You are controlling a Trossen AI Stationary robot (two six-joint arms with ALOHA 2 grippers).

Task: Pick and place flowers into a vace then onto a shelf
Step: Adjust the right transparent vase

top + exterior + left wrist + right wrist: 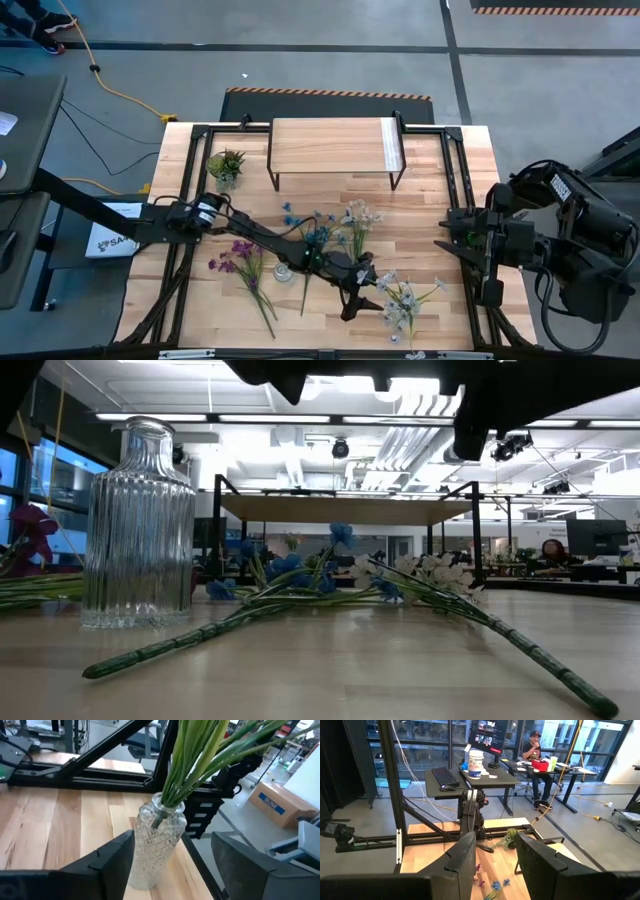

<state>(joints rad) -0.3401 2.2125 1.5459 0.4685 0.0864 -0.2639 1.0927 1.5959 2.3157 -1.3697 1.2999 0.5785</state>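
Open-plan lab or workshop, concrete floor [330,70], desk with keyboard [446,776], seated person [536,750], ceiling striplights [300,418]

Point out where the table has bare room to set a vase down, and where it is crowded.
Free: the shelf top, and the bare boards between the shelf legs and the right gripper. Crowded: the middle and front, where flowers lie scattered around the left gripper; the potted plant stands on the boards just left of the shelf.
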